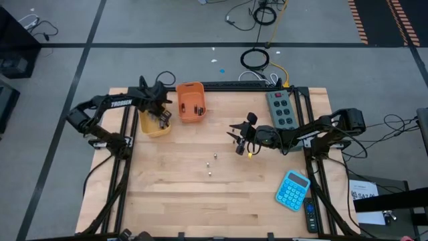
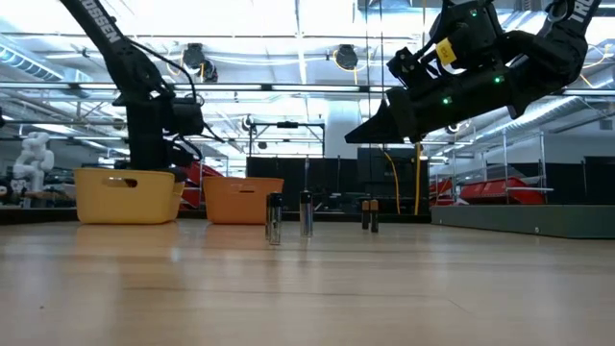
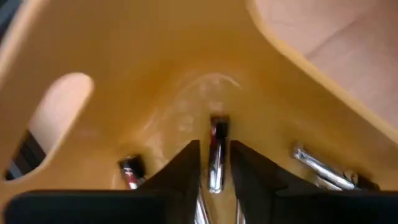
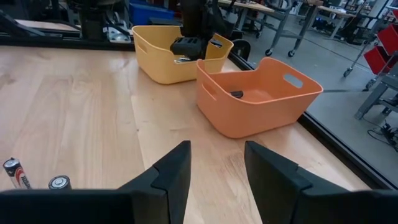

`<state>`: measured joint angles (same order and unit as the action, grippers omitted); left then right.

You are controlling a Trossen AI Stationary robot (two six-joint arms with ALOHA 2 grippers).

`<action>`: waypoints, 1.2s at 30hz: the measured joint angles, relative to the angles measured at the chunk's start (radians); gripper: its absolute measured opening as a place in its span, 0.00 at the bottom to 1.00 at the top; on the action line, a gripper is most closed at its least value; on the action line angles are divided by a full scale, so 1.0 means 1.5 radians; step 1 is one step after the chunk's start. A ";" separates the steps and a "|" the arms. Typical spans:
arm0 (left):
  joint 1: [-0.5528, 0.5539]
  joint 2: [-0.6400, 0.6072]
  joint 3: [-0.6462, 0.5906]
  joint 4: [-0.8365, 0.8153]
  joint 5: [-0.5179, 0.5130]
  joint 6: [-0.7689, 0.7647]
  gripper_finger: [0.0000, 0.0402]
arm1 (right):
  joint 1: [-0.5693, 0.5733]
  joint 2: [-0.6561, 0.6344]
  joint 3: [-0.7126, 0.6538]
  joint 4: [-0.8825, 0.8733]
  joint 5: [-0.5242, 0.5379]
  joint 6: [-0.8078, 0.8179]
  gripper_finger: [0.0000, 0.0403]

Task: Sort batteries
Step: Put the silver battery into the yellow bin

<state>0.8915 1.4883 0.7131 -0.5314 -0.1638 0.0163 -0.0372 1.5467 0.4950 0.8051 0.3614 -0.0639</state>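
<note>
Beside yellow bin (image 1: 155, 125): orange bin (image 1: 190, 102); calculator (image 1: 293, 190) well apart.

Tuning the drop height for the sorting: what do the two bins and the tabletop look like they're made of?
The yellow bin and the orange bin look like moulded plastic: smooth, single-coloured walls, rounded corners, cut-out handle slots, and a soft sheen inside the yellow one. The tabletop looks like pale wood, probably butcher-block planks, judging by its visible grain, strip joints and matte finish.
</note>
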 joint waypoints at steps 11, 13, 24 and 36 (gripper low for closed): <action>-0.084 -0.117 0.022 0.002 -0.037 -0.008 0.36 | -0.001 0.000 0.000 -0.001 0.002 0.000 0.35; -0.117 -0.151 0.022 0.013 -0.057 -0.010 0.36 | 0.000 0.000 0.000 -0.001 0.002 0.000 0.35; -0.373 -0.166 0.008 0.189 0.162 0.025 0.37 | 0.000 0.000 0.000 -0.001 0.002 0.000 0.35; -0.527 0.008 0.008 0.318 0.262 0.026 0.37 | -0.001 0.000 0.000 -0.009 0.002 0.000 0.35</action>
<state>0.1008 1.5003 0.7250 -0.0543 0.2285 0.0555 -0.0380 1.5467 0.4950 0.7913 0.3645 -0.0643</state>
